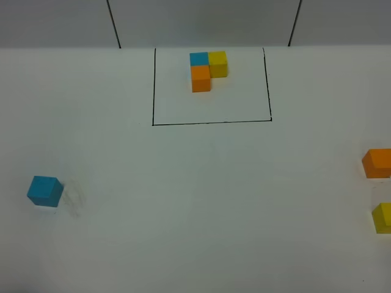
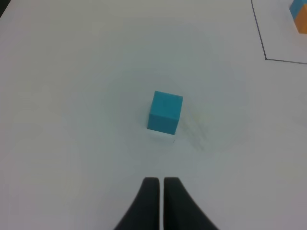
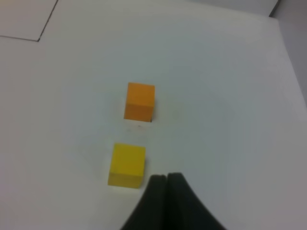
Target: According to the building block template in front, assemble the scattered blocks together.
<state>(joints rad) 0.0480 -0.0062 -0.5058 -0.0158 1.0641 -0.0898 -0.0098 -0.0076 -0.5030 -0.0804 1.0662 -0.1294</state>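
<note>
White tabletop point(image 1: 201, 201) overhead: blue cube point(image 1: 44, 191) at eight o'clock, orange cube point(image 1: 377, 163) and yellow cube point(image 1: 383, 217) near three, template point(image 1: 208, 70) at twelve. Left wrist: your left gripper point(image 2: 159, 184), pinched together, would knock blue away unless spread. Right wrist: right gripper point(image 3: 166, 178), likewise closed, crowds yellow and could shove it.

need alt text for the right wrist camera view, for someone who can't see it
A small yellow cube and a small orange cube sit apart on a white table, the yellow one nearer the right gripper. The black gripper is shut and holds nothing; a corner of a thin black drawn line shows beyond the cubes.
</note>
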